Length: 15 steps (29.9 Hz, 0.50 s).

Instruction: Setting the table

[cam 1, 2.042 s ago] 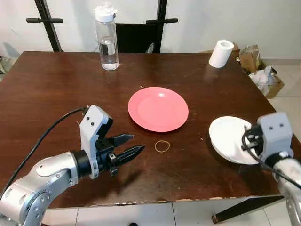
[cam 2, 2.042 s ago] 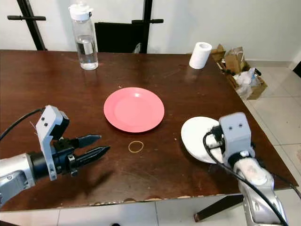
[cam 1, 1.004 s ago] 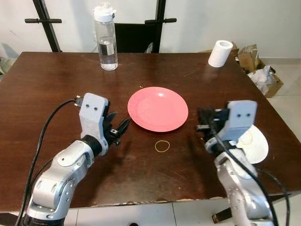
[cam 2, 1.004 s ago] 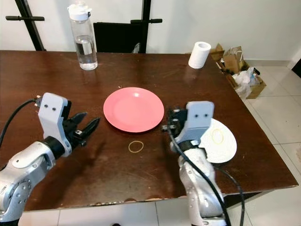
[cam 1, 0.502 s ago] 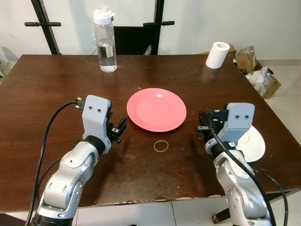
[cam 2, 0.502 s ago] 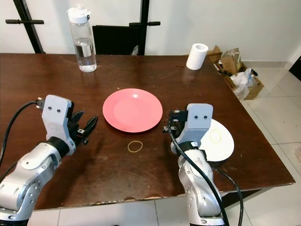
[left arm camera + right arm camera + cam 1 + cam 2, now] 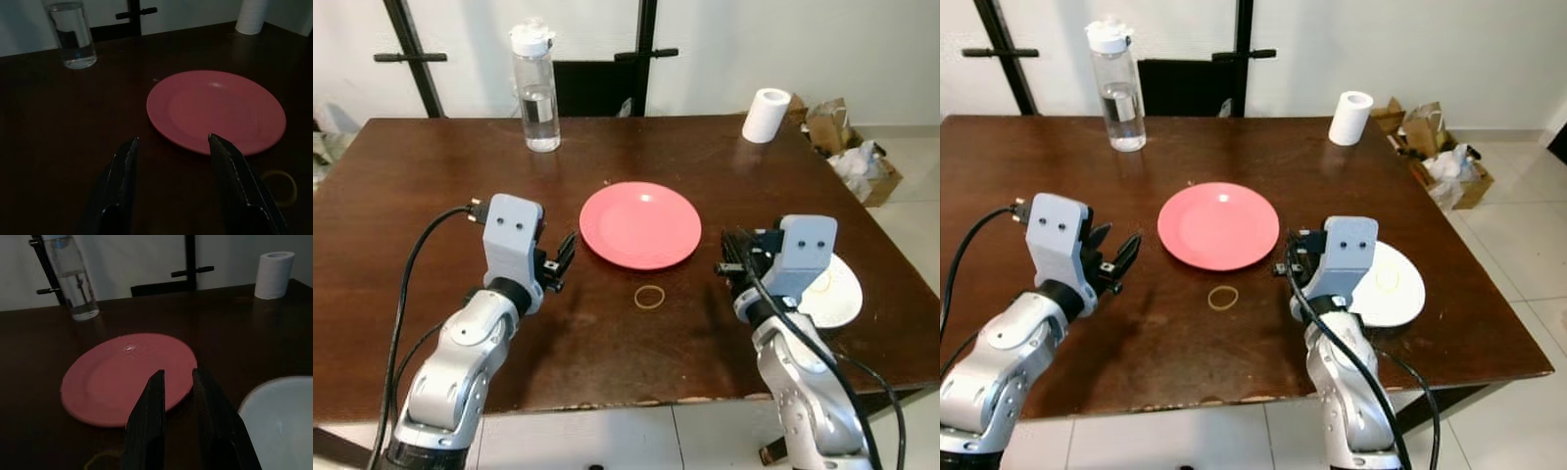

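A pink plate [image 7: 639,224] lies in the middle of the dark wooden table [image 7: 431,176]. A white plate [image 7: 837,292] lies flat near the table's right edge. My left gripper [image 7: 560,261] hovers just left of the pink plate [image 7: 220,105]; in the left wrist view its fingers [image 7: 128,161] stand wide apart with nothing between them. My right gripper [image 7: 734,260] hovers between the two plates and hides the white plate's left rim. Its fingers [image 7: 154,401] point at the pink plate [image 7: 122,377] with a narrow empty gap.
A yellow rubber band [image 7: 649,297] lies just in front of the pink plate. A clear water bottle [image 7: 536,88] stands at the back left and a paper roll [image 7: 766,101] at the back right. A black chair [image 7: 597,83] stands behind the table, and a box of clutter [image 7: 857,157] sits on the floor to the right.
My right gripper has left the white plate's rim and swung left to stand between the plates. My left gripper has risen and turned toward the pink plate. The white plate now rests flat.
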{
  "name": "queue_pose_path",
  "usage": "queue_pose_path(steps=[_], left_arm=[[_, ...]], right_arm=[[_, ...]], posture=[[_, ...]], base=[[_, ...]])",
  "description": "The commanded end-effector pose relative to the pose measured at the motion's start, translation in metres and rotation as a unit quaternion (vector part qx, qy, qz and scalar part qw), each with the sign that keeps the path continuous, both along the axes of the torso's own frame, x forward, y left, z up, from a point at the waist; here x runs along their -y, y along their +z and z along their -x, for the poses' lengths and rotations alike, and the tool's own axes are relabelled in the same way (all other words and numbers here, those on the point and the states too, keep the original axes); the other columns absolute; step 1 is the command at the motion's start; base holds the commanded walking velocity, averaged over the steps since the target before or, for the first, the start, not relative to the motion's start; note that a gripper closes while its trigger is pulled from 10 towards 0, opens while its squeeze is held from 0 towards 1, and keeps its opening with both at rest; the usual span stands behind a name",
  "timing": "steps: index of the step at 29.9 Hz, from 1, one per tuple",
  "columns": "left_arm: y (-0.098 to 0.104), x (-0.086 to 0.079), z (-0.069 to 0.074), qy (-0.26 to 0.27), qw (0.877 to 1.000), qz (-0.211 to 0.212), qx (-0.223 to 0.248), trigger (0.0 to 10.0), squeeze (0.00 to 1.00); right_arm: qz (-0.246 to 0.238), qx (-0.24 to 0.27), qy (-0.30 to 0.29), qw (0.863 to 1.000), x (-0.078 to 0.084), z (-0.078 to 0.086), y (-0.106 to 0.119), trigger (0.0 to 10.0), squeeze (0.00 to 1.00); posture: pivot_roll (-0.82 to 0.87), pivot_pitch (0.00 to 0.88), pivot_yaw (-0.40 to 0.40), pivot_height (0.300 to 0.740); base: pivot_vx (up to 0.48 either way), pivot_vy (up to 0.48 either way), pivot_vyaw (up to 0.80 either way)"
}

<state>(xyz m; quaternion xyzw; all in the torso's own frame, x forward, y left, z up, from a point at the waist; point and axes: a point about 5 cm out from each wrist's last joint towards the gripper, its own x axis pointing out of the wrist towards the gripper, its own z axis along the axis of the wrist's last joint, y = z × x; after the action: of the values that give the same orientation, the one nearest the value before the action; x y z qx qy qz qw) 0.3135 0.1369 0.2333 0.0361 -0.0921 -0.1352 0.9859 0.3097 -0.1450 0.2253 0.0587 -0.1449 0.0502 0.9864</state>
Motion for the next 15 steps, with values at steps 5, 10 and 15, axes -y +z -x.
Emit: queue_pose_path(steps=[5,10,15], left_arm=[[-0.0025,-0.0016,-0.0003,0.005,1.000,-0.007,0.001,10.0,0.00],[-0.0021,-0.0021,-0.0011,0.007,1.000,-0.007,0.003,10.0,0.00],[-0.0022,-0.0022,-0.0012,0.009,1.000,-0.007,0.003,10.0,0.00]], right_arm=[[-0.004,-0.011,0.005,1.000,-0.0005,0.0017,-0.0058,10.0,0.00],[-0.006,-0.013,0.011,1.000,-0.0012,0.0021,-0.0061,10.0,0.00],[-0.009,-0.015,0.014,1.000,-0.0017,0.0024,-0.0069,10.0,0.00]], posture=[[0.11,0.152,0.065,0.740],[0.11,0.156,0.064,0.740],[0.11,0.158,0.064,0.740]], base=[[-0.285,0.000,0.00],[-0.256,0.000,0.00],[-0.247,0.000,0.00]])
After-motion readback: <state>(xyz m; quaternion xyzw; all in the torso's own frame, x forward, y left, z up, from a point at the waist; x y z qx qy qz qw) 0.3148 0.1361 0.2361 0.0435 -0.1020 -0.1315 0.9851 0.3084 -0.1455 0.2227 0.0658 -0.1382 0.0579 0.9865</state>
